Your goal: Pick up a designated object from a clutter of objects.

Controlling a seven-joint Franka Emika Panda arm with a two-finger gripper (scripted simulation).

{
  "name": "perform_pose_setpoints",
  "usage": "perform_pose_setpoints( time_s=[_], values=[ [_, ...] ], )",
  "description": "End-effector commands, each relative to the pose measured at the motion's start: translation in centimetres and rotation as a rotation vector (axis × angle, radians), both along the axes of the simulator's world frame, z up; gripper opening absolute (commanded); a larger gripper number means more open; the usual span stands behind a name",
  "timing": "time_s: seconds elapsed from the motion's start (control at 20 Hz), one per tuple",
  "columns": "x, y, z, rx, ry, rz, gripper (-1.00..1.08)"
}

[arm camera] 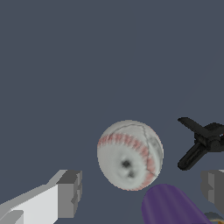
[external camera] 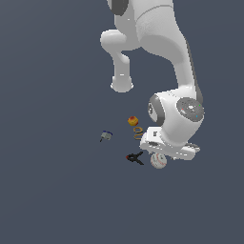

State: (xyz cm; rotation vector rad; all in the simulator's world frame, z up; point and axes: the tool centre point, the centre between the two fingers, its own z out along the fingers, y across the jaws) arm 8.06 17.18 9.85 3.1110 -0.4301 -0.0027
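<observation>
The white baseball with red stitching (arm camera: pixel 130 155) lies on the dark floor, in line with the gap between my fingers and beyond them. My gripper (arm camera: pixel 141 189) is open, with one grey fingertip (arm camera: pixel 69 193) on one side and the other (arm camera: pixel 213 186) far apart from it; neither touches the ball. In the exterior view the arm's hand (external camera: pixel 170 147) hangs just above the baseball (external camera: pixel 158 160). The purple cup (arm camera: pixel 173 205) lies next to the ball, close to the fingers. It is hidden in the exterior view.
A black-and-red clamp (external camera: pixel 135 157) lies just to the exterior view's left of the baseball and also shows in the wrist view (arm camera: pixel 202 142). Farther off are yellowish rings (external camera: pixel 138 132), an orange-yellow ball (external camera: pixel 133 121) and a small blue-grey piece (external camera: pixel 106 136).
</observation>
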Motion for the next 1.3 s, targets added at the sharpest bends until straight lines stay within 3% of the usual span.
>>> perform_pose_setpoints(
  time_s=[0.0, 0.8, 0.85, 1.25],
  values=[
    [0.0, 0.0, 0.0, 0.000, -0.001, -0.001, 1.00],
    [0.1, 0.1, -5.1, 0.001, -0.002, -0.004, 1.00],
    [0.1, 0.1, -5.1, 0.001, -0.002, -0.004, -1.00],
    [0.1, 0.1, -5.1, 0.001, -0.002, -0.004, -1.00]
  ],
)
